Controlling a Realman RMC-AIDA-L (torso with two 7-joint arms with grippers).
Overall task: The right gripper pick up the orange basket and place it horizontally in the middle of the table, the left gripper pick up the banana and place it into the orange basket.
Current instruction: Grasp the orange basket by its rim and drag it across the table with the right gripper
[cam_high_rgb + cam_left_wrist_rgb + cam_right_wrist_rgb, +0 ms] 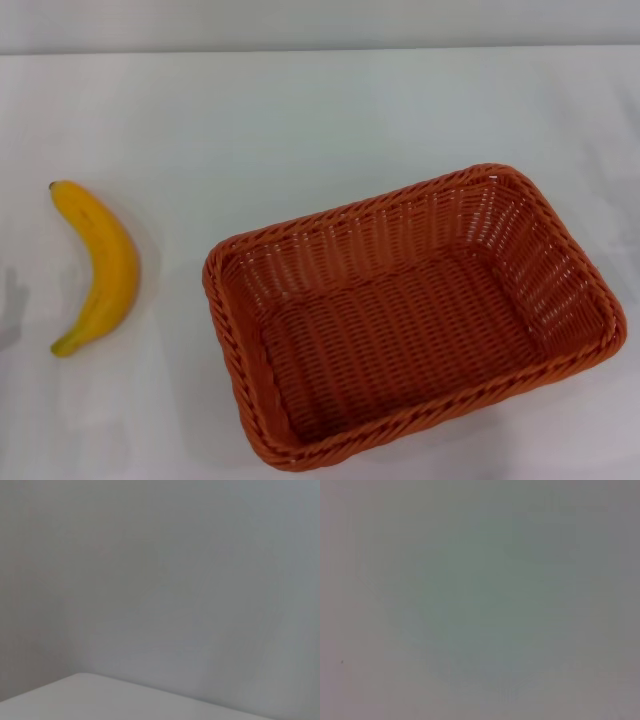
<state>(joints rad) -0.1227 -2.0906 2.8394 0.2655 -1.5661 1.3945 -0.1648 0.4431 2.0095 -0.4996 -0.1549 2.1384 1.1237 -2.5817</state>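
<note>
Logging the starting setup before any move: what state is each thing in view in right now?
orange basket: upright, empty, set at a slant on the table's right side, not gripped.
banana: lying flat on the table left of the basket, apart from it, not gripped.
table: bears both the basket and the banana.
Left claw and right claw: neither is in view.

Bare table (300, 120) all round banana (100, 268) — basket (410, 310) well apart.

Bright, even, diffuse light fills the head view; the worktop (320, 110) looks nearly washed out. The banana (100, 265) and basket (410, 310) cast only faint, soft shadows. Both wrist views are dim and grey, the left one showing a pale surface's corner at the bottom.
</note>
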